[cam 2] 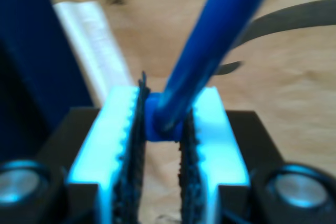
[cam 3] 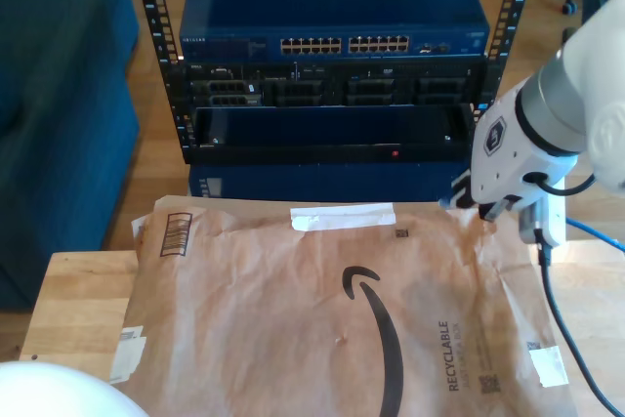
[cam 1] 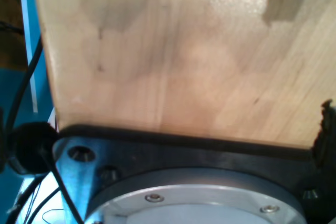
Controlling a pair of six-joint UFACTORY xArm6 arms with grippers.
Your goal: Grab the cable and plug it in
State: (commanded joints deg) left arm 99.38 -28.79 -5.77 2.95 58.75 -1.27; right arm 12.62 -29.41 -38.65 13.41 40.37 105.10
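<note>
Exterior view, left to right: wooden worktop [cam 3: 73, 305] at lower left, with a brown paper mailer [cam 3: 322, 310] lying flat over most of it (white tape strip near its far edge). Behind stands the rack [cam 3: 332, 56], with a blue switch [cam 3: 332, 17] on top showing a row of ports. At the exterior view's right, a white arm reaches down to the mailer's far right corner; the second claw [cam 3: 479, 204] sits low there, just beside the rack's front. A thin stretch of the cable [cam 3: 596, 231] trails off right of the arm.

Second wrist view: second claw [cam 2: 160, 145] pinches the cable [cam 2: 220, 30] between its serrated pads [cam 2: 118, 145] (blue plug end seated in the gap, cable running up and away).

First wrist view looks along bare wood [cam 1: 178, 56] and a black base flange [cam 1: 210, 156]; first claw state: open.
</note>
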